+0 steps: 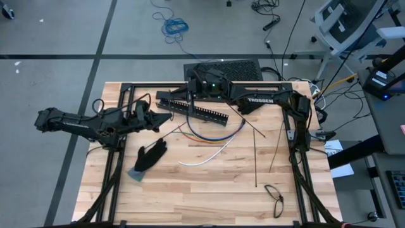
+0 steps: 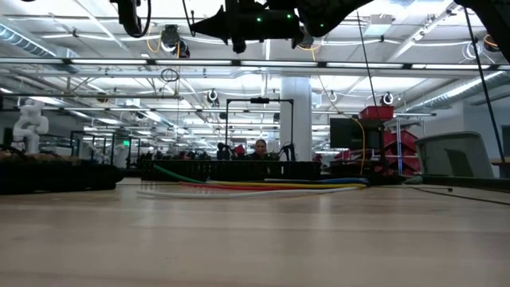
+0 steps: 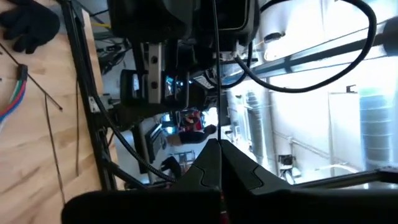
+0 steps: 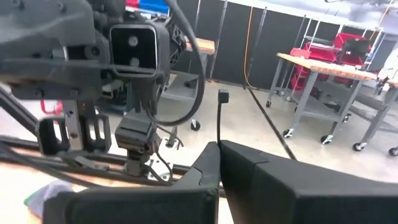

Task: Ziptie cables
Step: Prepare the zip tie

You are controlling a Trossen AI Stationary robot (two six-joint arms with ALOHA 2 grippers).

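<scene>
**A:** How far along does the tying look?

**B:** Barely begun, I'd say. The cables (image 1: 212,134) lie loose on the wooden table (image 1: 190,196), fanned out in arcs just in front of the long black slotted bar (image 1: 193,109), near the middle of the far half. I see no tie cinched around them; the white one strays off on its own toward the near side.

**A:** And the zip ties?

**B:** Several thin black strips (image 1: 255,155) lie scattered on the right half, one passing right by the cables' right ends. One more seems to stand up between the fingers of each arm in the wrist views, a thin dark line rising from the closed tips, though I can't be sure both are ties.

**A:** So where are the arms?

**B:** The left gripper (image 1: 159,121) hangs above the table's left side, fingers pressed together, pointing toward the cables. The right gripper (image 1: 190,90) is raised over the far edge by the bar, fingers also pressed together.

**A:** Anything else?

**B:** A black glove (image 1: 150,156) on a grey cloth (image 1: 135,173), and a pair of glasses (image 1: 274,196) near the front right. Gathering, looping and tightening all remain.
</scene>
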